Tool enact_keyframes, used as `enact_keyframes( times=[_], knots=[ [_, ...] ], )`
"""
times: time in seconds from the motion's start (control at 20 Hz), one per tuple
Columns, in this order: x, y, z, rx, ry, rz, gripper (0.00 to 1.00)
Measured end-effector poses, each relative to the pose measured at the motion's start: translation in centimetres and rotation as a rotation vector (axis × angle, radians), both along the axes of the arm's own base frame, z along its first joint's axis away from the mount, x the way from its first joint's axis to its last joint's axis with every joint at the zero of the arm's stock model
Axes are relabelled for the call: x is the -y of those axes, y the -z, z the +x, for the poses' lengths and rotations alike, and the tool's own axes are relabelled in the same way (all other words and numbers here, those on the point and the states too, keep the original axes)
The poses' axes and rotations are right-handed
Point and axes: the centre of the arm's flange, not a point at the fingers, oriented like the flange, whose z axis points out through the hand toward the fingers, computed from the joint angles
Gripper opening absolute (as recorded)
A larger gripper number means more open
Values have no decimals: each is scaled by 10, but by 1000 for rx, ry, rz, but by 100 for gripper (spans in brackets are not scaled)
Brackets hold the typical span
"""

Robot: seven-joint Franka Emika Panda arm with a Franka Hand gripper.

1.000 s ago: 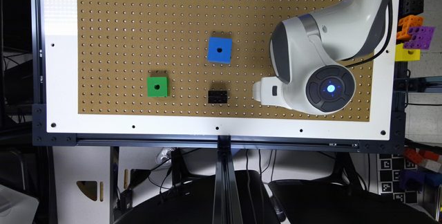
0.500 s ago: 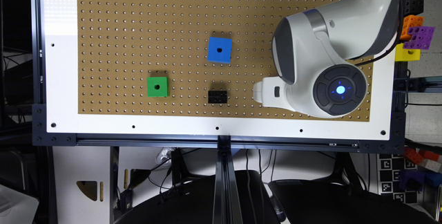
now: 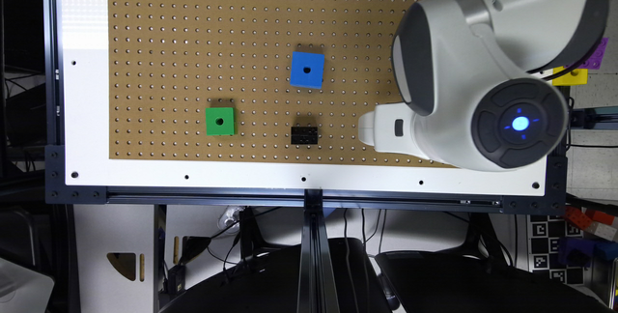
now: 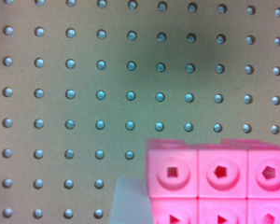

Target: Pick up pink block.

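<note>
The pink block (image 4: 219,182) fills one corner of the wrist view, very close to the camera. Its face shows round recesses with small square and five-sided holes, and it is seen against the brown pegboard (image 4: 84,79). A pale grey flat shape (image 4: 128,200) lies just beside the block; what it is cannot be told.

In the exterior view the white arm (image 3: 483,76) reaches over the exterior view's right part of the pegboard (image 3: 193,37), with a blue light glowing on its round dark cap (image 3: 520,123). The white gripper (image 3: 374,128) pokes out toward the exterior view's left, near the black brick (image 3: 304,135). Whether its fingers are apart or together cannot be told.

A blue cube (image 3: 307,70) sits above the black brick, and a green cube (image 3: 220,121) lies well apart to the exterior view's left. Both cubes have a single round hole on top.

No brand or readable writing shows. Black-and-white square marker tags (image 3: 550,250) stand at the exterior view's lower right.
</note>
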Motion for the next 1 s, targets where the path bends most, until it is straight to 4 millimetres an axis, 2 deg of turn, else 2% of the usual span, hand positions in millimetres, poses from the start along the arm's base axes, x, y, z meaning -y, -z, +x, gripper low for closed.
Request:
enact_keyframes(
  times=[0.25,0.7,1.0],
  knots=[
    [0,-15,-1,3,-1,-2,0],
    [0,-17,-1,5,0,-2,0],
    [1,-36,-3,11,-1,-4,0]
  ],
)
